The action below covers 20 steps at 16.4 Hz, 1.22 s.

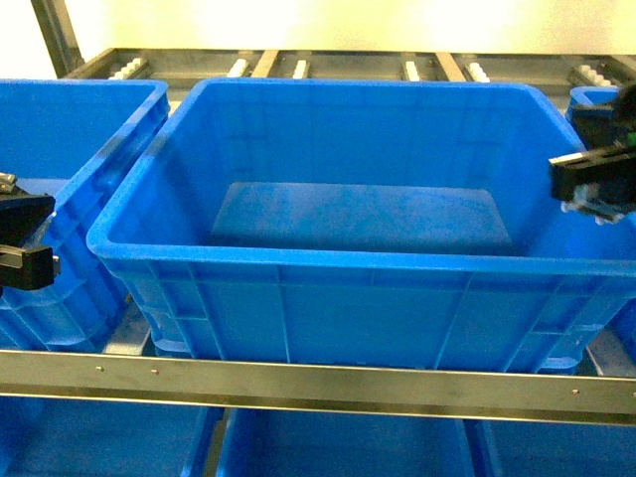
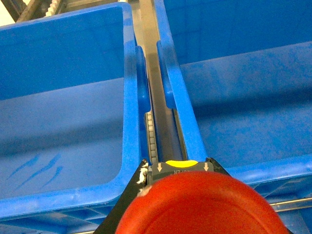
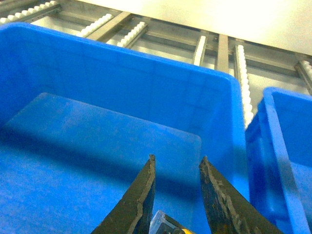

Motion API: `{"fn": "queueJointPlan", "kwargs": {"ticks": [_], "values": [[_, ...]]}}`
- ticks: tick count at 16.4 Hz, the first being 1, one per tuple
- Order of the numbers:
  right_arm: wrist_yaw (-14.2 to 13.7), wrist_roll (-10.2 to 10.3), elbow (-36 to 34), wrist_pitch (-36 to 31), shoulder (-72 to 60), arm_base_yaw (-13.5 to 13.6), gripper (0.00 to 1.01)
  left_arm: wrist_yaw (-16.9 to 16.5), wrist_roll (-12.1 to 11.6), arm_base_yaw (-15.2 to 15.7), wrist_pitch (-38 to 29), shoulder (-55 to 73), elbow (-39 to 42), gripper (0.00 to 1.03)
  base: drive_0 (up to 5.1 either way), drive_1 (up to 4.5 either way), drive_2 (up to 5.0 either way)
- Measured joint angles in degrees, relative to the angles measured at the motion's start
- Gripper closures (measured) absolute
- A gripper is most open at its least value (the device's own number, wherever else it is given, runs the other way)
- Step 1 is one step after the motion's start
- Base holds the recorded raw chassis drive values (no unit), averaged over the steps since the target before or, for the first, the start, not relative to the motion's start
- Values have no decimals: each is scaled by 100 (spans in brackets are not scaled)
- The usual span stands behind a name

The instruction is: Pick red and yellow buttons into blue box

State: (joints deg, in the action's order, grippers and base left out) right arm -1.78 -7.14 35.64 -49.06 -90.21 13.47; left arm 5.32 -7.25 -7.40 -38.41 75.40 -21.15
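Observation:
The blue box [image 1: 328,253] stands in the middle, deep and with nothing on its flat bottom. At the left edge of the head view my left gripper [image 1: 22,238] hangs outside the box's left wall. In the left wrist view that gripper [image 2: 177,162] is shut on the red button [image 2: 204,204], whose round cap fills the foreground above its black base; it hovers over the gap between two crates. My right gripper [image 1: 594,184] is over the box's right rim. Low between its fingers [image 3: 178,158] shows a clear-and-black base with a yellow bit, the yellow button [image 3: 168,225].
A second blue crate [image 1: 70,129] stands to the left and another [image 1: 599,96] at the far right. A metal rail [image 1: 318,383] runs along the front, with more blue crates below it. Roller tracks [image 3: 241,73] lie behind the crates.

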Motion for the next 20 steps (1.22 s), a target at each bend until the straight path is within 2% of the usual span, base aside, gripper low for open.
{"fn": "queueJointPlan", "kwargs": {"ticks": [3, 5, 7, 8, 9, 11, 12, 14, 16, 17, 18, 20], "values": [[354, -50, 1346, 787, -1040, 339, 75, 2, 0, 0, 0, 0, 0, 77, 0, 0, 0], [595, -31, 2396, 1613, -1943, 492, 75, 2, 0, 0, 0, 0, 0, 77, 0, 0, 0], [654, -24, 3364, 2358, -2706, 605, 75, 2, 0, 0, -2, 0, 0, 77, 0, 0, 0], [787, -96, 3950, 2850, -3161, 647, 75, 2, 0, 0, -2, 0, 0, 77, 0, 0, 0], [763, -354, 4535, 3274, -3696, 675, 75, 2, 0, 0, 0, 0, 0, 77, 0, 0, 0], [750, -601, 4968, 3578, -4157, 649, 75, 2, 0, 0, -2, 0, 0, 77, 0, 0, 0], [767, -640, 5001, 3609, -4212, 599, 69, 2, 0, 0, -2, 0, 0, 77, 0, 0, 0], [756, -658, 4953, 3250, -4127, 546, 41, 0, 0, 0, -4, 0, 0, 77, 0, 0, 0], [721, -562, 4468, 2756, -3696, 520, 13, 2, 0, 0, -2, 0, 0, 77, 0, 0, 0], [732, -481, 4113, 2524, -3368, 518, 3, 2, 0, 0, 0, -2, 0, 77, 0, 0, 0], [767, -444, 3797, 2275, -3084, 483, 2, 2, 0, 0, 0, 0, 0, 77, 0, 0, 0], [697, -177, 2527, 1296, -1871, 142, 3, 2, 0, 0, 0, -2, 0, 77, 0, 0, 0]]}}
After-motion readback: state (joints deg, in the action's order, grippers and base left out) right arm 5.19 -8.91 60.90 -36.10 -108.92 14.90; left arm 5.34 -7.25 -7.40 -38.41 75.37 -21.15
